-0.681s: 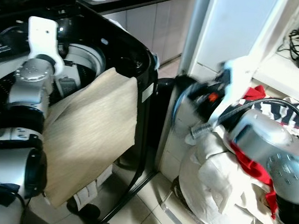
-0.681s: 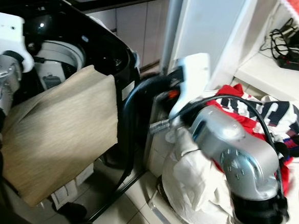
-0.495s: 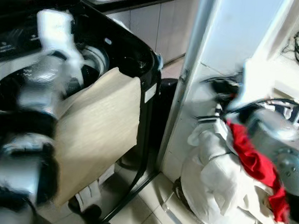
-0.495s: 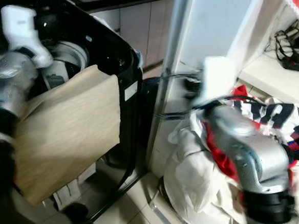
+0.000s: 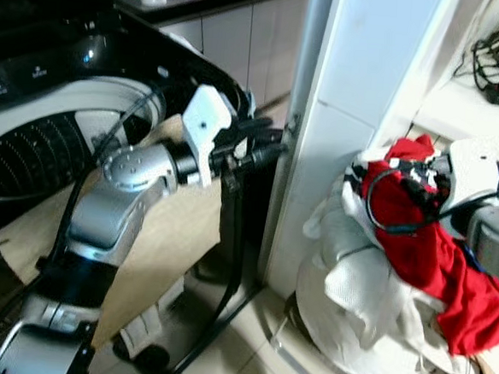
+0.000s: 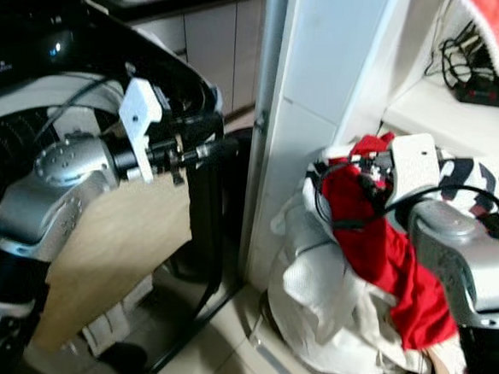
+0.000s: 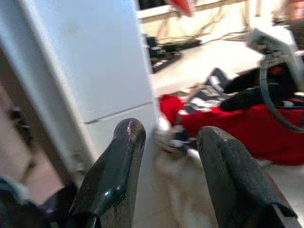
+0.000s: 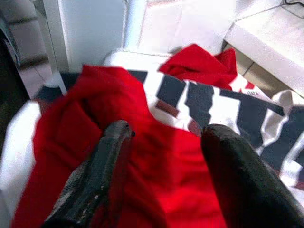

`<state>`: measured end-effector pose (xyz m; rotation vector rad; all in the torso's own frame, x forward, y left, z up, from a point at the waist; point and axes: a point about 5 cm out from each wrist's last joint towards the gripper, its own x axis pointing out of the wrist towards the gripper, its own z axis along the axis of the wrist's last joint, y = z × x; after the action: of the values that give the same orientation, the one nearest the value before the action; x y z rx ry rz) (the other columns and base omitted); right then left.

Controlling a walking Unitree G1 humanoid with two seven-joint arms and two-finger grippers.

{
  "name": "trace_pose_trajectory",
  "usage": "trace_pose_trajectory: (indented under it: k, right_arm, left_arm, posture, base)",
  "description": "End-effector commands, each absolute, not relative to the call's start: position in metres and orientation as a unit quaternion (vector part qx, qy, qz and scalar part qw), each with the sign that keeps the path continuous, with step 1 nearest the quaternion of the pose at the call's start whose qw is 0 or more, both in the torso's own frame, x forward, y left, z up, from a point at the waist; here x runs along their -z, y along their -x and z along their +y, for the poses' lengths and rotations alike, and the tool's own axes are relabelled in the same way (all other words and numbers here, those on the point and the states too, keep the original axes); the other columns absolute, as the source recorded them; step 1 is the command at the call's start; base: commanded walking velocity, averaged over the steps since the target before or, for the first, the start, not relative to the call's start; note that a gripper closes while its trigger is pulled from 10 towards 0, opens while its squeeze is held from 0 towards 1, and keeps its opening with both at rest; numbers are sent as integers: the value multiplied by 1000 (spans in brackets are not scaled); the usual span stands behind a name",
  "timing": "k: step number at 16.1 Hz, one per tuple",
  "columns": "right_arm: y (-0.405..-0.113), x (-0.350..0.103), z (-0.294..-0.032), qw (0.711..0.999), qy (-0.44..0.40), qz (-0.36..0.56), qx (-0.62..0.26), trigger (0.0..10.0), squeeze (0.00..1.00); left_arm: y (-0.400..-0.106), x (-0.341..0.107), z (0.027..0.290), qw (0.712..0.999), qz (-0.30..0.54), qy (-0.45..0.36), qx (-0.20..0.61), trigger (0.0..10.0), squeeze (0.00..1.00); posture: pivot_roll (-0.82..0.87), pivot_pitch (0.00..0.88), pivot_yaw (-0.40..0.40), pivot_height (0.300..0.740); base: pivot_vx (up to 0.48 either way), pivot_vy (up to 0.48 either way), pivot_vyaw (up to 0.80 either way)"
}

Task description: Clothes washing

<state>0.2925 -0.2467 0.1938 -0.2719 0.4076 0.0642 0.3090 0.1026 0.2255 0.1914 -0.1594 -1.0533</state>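
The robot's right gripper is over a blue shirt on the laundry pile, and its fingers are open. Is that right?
Not quite. The shirt is red, not blue, as the right wrist view shows. The rest holds: the right gripper is over it on the laundry pile, and its fingers are open.

**Utility corner by the kitchen counter**

A white pillar (image 5: 349, 117) is standing mid-scene on a pale tiled floor (image 5: 246, 358). Pale cabinet doors (image 5: 242, 45) are sitting under a dark countertop (image 5: 203, 0). Black cables (image 5: 498, 63) are lying on a white shelf (image 5: 461, 108).
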Motion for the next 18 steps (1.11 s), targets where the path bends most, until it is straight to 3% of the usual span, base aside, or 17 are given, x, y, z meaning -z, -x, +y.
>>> trace_pose_trajectory:
  k: [1,3,6,10,11,12,18]
  right_arm:
    - [-290,-198,-251,966,147,211,-34,10000,1000]
    - [-285,-209,-270,963,160,216,9,10000,1000]
    - [-281,-208,-284,975,56,189,101,10000,1000]
    - [-258,-191,-294,960,-36,185,208,10000,1000]
    - [-247,-192,-304,947,-61,165,269,10000,129]
    - [-241,-195,-311,938,-71,144,307,10000,0]
    - [-229,-181,-309,929,-106,183,304,10000,0]
  left_arm:
    - [-301,-226,99,846,-68,-92,521,10000,0]
    - [-294,-224,95,839,-55,-87,534,10000,0]
    - [-290,-221,95,841,-46,-83,533,10000,0]
    - [-283,-221,95,834,-35,-79,545,10000,0]
    - [-281,-221,97,832,-32,-77,548,10000,0]
    - [-280,-221,97,832,-31,-74,549,10000,0]
    - [-276,-220,98,822,-18,-70,565,10000,0]
  posture:
    - [-103,0,34,740]
    - [-103,0,34,740]
    - [-104,0,23,740]
    - [-102,0,13,740]
    - [-103,0,11,740]
    - [-103,0,11,740]
    - [-105,0,10,740]
  base:
    - [0,0,0]
    - [0,0,0]
    - [0,0,0]
    - [0,0,0]
    - [0,0,0]
    - [0,0,0]
    - [0,0,0]
